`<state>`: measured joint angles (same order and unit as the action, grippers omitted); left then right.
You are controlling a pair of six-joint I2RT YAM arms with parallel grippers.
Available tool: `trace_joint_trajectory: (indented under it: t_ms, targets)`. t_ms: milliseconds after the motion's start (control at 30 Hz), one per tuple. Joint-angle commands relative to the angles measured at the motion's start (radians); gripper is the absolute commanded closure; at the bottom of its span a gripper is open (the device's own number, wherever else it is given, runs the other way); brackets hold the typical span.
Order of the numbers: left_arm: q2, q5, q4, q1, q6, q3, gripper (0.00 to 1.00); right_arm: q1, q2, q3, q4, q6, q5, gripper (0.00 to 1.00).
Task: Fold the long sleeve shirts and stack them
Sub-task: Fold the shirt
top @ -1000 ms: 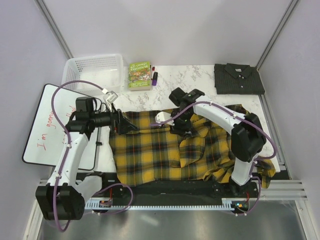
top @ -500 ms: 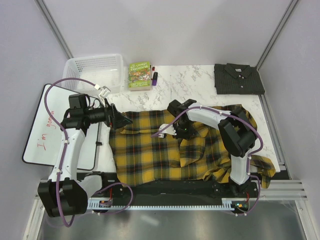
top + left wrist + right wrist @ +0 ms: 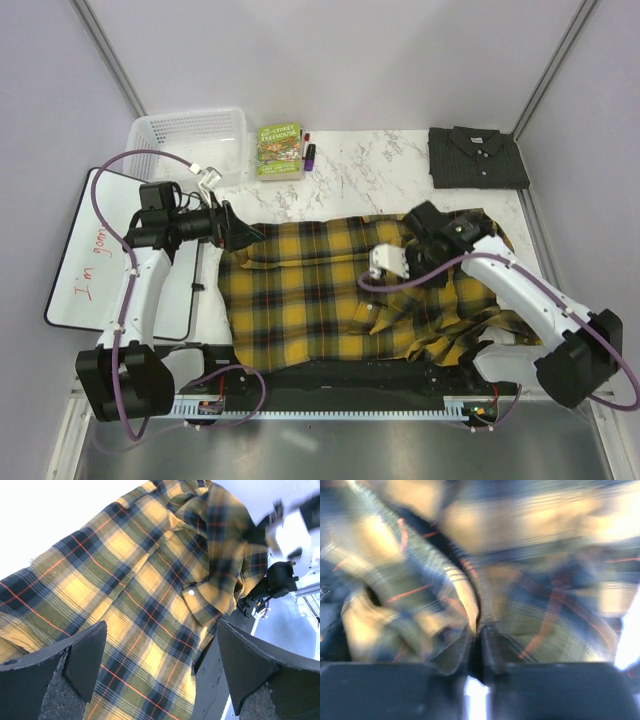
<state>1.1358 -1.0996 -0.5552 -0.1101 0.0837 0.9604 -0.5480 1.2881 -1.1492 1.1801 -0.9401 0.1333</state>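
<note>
The yellow-and-black plaid shirt (image 3: 300,290) lies spread over the near half of the table, bunched at its right side. My left gripper (image 3: 243,238) is open well above the shirt's far left corner. In the left wrist view (image 3: 160,680) its fingers (image 3: 75,655) stand wide apart with plaid cloth (image 3: 150,590) below. My right gripper (image 3: 418,270) is over the shirt's right part. In the blurred right wrist view (image 3: 479,635) it is shut on a fold of plaid cloth (image 3: 445,615). The charcoal grey shirt (image 3: 478,157) lies folded at the far right.
A white basket (image 3: 190,140) stands at the far left, with a green book (image 3: 280,150) and markers (image 3: 308,152) beside it. A whiteboard (image 3: 100,250) lies along the table's left edge. Frame posts rise at both far corners.
My right gripper has swung right and nearer, drawing plaid cloth with it, and the shirt's far middle now lies flatter. My left gripper has stayed open near the far left corner.
</note>
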Motion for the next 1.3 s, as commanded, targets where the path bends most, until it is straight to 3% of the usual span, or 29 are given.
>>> trace_joint_trajectory:
  t_ms: [0,67,200,433,567,700,800,1267]
  targets:
    - [0.022,0.009,0.061,-0.003,0.011,0.041,0.03,-0.044,-0.071,0.172,0.243,-0.104,0.023,0.52]
    - [0.035,0.010,0.063,-0.002,0.013,0.043,0.03,-0.084,-0.101,0.206,0.279,-0.105,0.032,0.44]
    - [0.047,0.012,0.066,-0.003,0.016,0.049,0.03,-0.130,-0.095,0.168,0.280,-0.124,0.017,0.40]
    - [0.039,0.015,0.061,-0.002,0.034,0.035,0.03,-0.132,0.101,-0.150,0.259,-0.033,0.215,0.29]
    - [0.036,0.017,0.063,-0.002,0.036,0.031,0.03,-0.129,0.302,-0.188,0.188,0.078,0.285,0.33]
    - [0.027,0.007,0.061,-0.002,0.034,0.035,0.00,-0.130,0.355,-0.138,-0.037,0.214,0.212,0.32]
    - [0.013,0.004,0.061,-0.002,0.040,0.029,0.00,-0.128,0.399,-0.132,-0.104,0.241,0.189,0.32]
    - [-0.002,0.012,0.063,0.000,0.047,0.021,0.00,-0.128,0.539,-0.075,-0.231,0.304,0.226,0.34]
